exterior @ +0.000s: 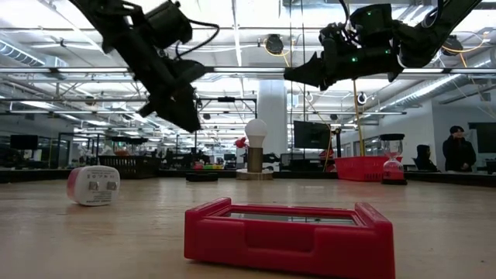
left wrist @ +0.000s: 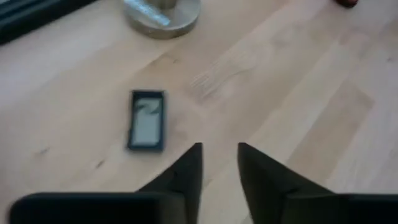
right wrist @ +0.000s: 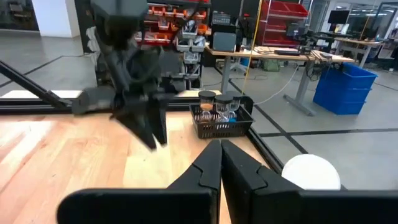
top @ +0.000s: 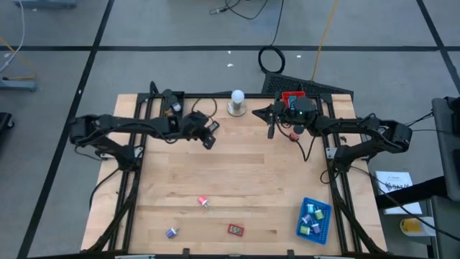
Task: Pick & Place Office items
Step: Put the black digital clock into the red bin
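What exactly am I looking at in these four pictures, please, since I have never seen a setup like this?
These show two robot arms at a wooden table. One picture looks straight down, one looks level across the tabletop, and one comes from each wrist. The left gripper hovers with its fingers slightly apart, holding nothing, above a small dark blue piece. The right gripper, shut and empty, waits beside the white ball on a grey base. Near the front edge lie a blue tray with pieces in it, a red piece, a purple one and a pink-and-white one.

Both arms hang raised at the table's far side; left claw (left wrist: 219, 163) slightly parted, right claw (right wrist: 220, 157) closed, each empty.
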Tool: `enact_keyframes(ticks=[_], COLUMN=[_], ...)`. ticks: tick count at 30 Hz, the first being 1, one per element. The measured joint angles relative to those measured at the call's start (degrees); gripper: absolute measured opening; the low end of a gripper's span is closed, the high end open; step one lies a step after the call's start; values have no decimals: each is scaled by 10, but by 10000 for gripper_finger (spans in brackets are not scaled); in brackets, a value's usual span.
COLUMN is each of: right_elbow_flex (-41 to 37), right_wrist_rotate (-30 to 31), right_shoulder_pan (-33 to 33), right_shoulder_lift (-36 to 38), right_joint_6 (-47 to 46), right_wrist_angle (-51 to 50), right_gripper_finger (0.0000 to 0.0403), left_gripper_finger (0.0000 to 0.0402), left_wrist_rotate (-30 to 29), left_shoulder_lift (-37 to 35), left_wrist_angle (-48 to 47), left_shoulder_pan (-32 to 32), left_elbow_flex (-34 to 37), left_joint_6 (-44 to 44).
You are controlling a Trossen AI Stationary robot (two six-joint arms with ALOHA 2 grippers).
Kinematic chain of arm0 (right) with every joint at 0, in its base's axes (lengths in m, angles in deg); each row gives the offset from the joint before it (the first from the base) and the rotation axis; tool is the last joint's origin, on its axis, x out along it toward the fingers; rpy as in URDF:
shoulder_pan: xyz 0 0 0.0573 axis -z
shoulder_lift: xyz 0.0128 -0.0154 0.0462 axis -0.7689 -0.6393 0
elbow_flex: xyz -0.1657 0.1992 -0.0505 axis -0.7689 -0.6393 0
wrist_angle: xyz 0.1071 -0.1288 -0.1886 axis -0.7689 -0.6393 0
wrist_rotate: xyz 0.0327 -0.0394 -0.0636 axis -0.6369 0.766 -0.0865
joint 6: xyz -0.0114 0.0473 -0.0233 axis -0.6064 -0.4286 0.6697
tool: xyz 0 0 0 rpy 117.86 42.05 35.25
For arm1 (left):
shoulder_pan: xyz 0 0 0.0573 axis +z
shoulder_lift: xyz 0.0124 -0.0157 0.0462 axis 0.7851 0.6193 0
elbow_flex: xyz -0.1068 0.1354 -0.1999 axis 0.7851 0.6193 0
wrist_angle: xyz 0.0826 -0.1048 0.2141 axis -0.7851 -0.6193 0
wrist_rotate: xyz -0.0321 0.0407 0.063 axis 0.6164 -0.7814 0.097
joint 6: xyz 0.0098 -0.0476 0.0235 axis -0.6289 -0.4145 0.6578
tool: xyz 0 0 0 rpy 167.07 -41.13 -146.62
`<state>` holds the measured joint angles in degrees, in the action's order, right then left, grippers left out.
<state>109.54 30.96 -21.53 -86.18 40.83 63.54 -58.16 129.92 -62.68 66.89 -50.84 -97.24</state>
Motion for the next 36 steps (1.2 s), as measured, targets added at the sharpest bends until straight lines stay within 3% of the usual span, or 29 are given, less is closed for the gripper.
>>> enact_keyframes(ticks=[4,10,16,24,33,36], right_elbow_flex=[0,0,0,0,0,0], right_wrist_rotate=[0,0,0,0,0,0], right_shoulder_pan=[-1,-7,-14,-14,-14,-14], right_shoulder_lift=[0,0,0,0,0,0], right_joint_6=[0,1,7,9,2,-9], right_wrist_angle=[-2,7,11,12,13,11], right_gripper_finger=[0,0,0,0,0,0], left_gripper_finger=[172,272,308,295,154,153], left_wrist_rotate=[7,-55,-51,-23,-23,-36], left_shoulder_lift=[47,94,157,206,206,201], left_wrist_angle=[24,26,26,26,24,25], left_shoulder_pan=[-3,14,53,66,54,46], left_elbow_flex=[-2,-17,-36,-38,-38,-38], left_joint_6=[-1,15,20,33,97,125])
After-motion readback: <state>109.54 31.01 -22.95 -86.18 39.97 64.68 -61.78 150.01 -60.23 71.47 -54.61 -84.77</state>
